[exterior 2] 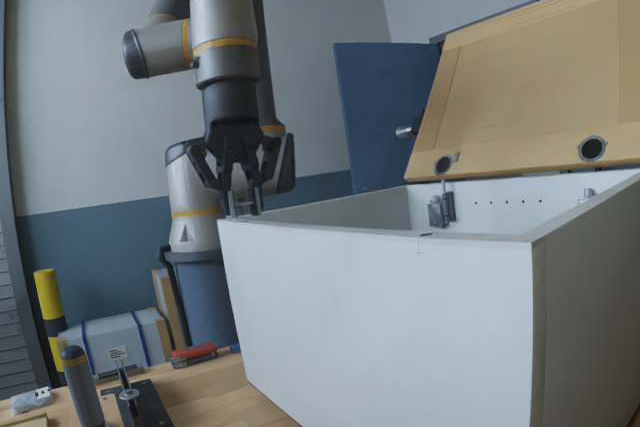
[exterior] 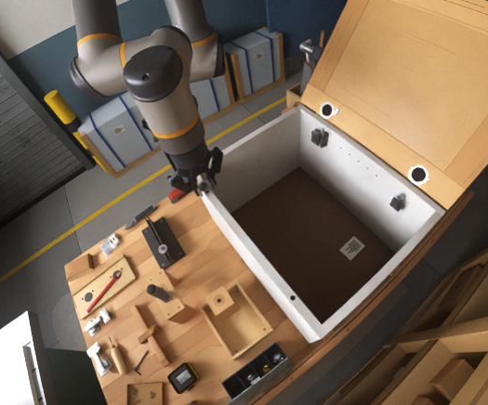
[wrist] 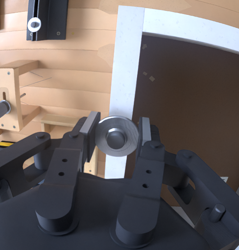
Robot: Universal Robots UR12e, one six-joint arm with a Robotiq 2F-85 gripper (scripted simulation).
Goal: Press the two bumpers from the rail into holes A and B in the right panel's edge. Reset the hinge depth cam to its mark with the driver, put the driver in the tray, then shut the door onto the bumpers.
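My gripper grips a grey round bumper just above the far corner of the white cabinet's panel edge. The other bumper sits on the black rail on the bench. A small hole shows in the panel edge nearer the camera. The driver, dark grey with an orange band, stands in a wooden holder. The wooden door stands open, and two hinges sit on the back panel.
A wooden tray lies on the bench beside the cabinet. A red-handled tool, a chisel, a tape measure and a parts bin lie nearer the bench's front. Boxes stand on the floor behind.
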